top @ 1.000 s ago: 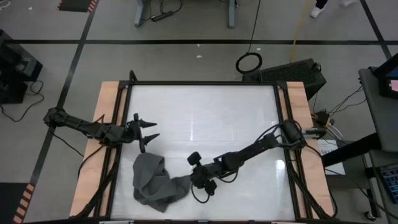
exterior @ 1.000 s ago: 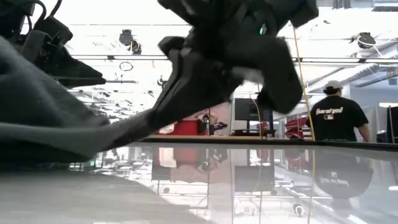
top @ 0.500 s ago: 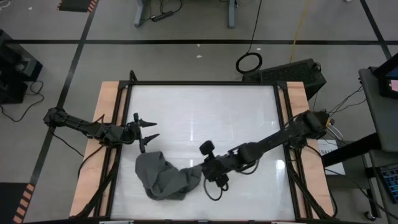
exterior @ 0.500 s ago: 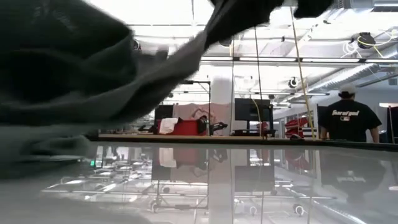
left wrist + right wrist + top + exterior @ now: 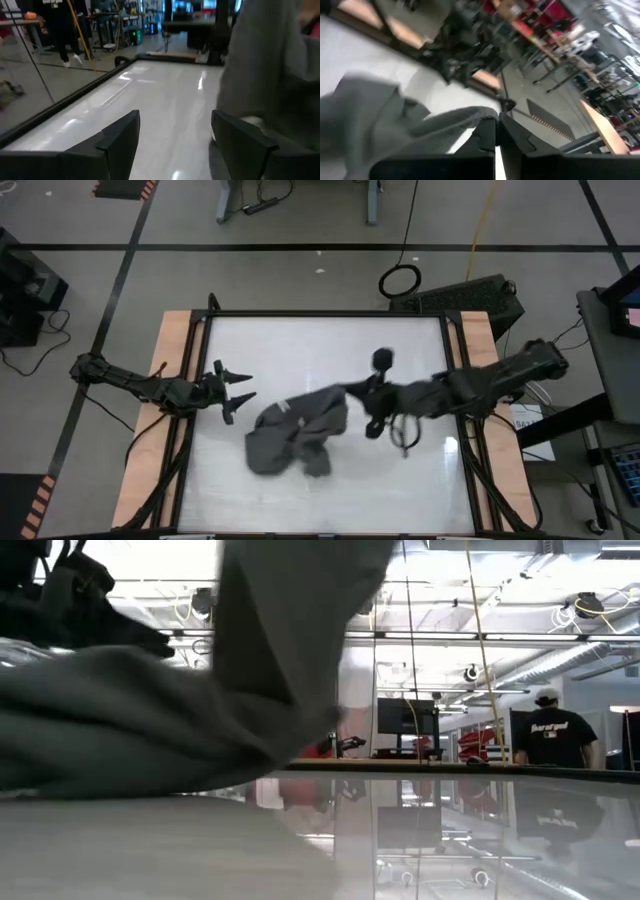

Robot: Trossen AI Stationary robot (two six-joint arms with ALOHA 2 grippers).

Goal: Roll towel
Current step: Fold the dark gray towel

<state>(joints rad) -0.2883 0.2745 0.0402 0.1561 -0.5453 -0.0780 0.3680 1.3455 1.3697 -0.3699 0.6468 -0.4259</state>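
High view: right tool [image 5: 352, 392] pinches towel [image 5: 296, 432].

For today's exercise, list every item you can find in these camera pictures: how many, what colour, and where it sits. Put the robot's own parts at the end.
Dark charcoal-grey soft cloth towel: one, grey, crumpled on the table's middle, one corner lifted toward the right.
White table top: one, white, framed by pale wooden side rails.
Black cable coil: one, black, on the floor beyond the table.
Person in a black shirt and cap: one, standing in the room behind the table.
Left gripper: one, dark, open, hovering near the table's left edge, clear of the towel.
Right gripper: one, dark, shut on the towel's corner, over the table's middle.
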